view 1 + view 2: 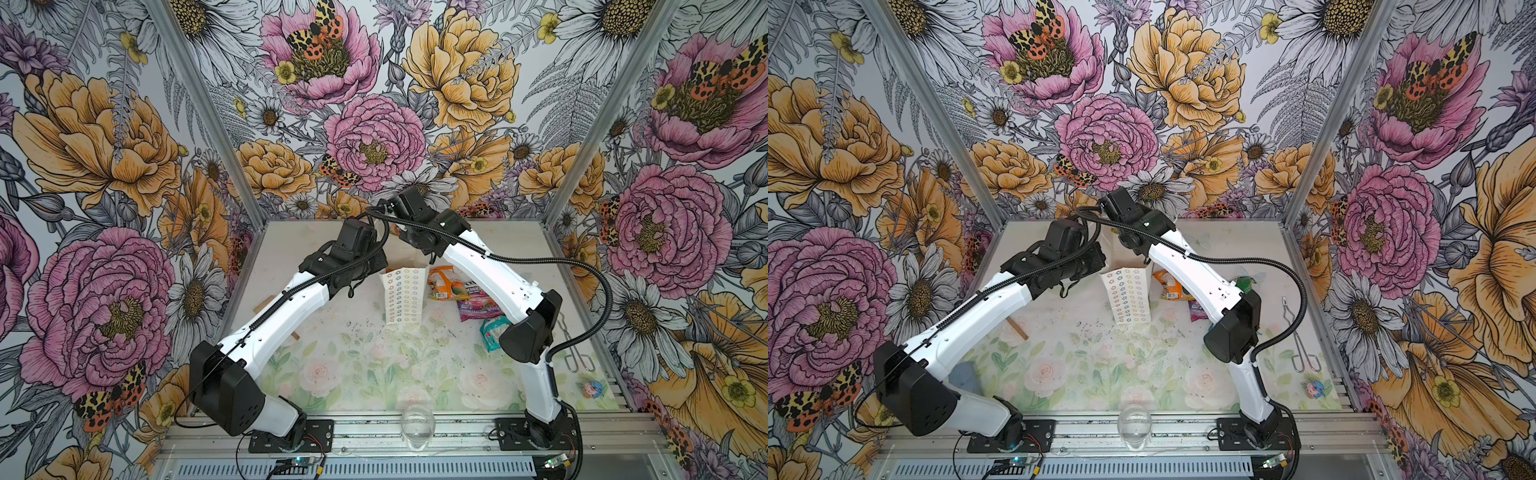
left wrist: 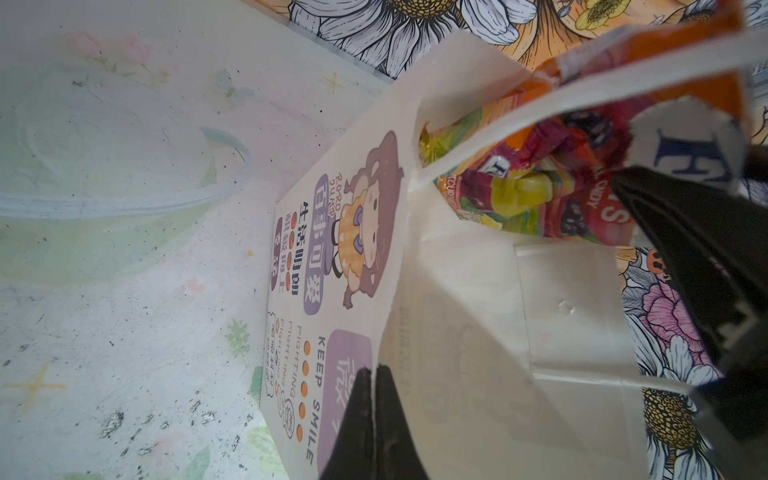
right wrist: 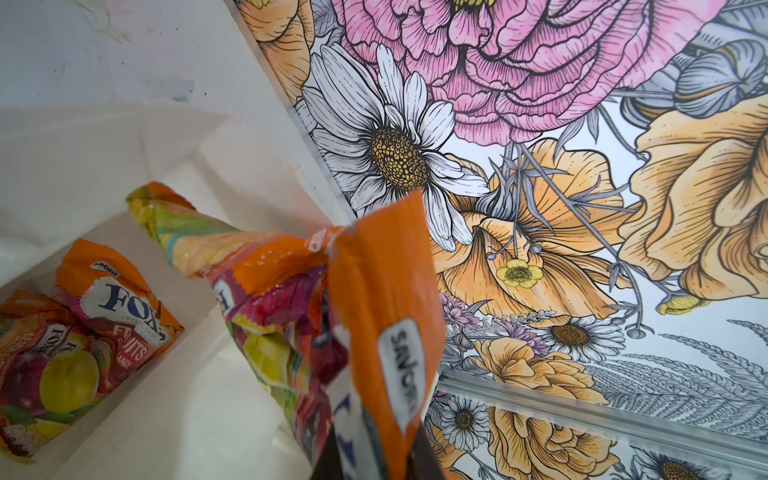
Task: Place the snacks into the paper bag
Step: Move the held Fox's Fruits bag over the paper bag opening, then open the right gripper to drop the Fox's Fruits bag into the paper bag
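The white paper bag [image 1: 405,295] stands upright mid-table in both top views, its flowered side [image 1: 1129,297] facing me. My left gripper [image 2: 375,370] is shut on the bag's rim [image 2: 415,332], pinching the paper wall. My right gripper [image 3: 374,461] is shut on an orange FOX'S snack [image 3: 382,282], which hangs over the bag's mouth. Another fruit-print packet [image 3: 91,332] lies on the bag's bottom. On the table right of the bag lie an orange packet [image 1: 446,282], a purple one [image 1: 478,301] and a teal one [image 1: 494,328]. In the top views the arms hide both grippers.
Metal tongs [image 1: 575,345] lie near the right wall, with a small toy figure [image 1: 594,388] in front of them. A glass bowl [image 1: 417,424] sits on the front rail. A wooden stick [image 1: 1017,328] lies under the left arm.
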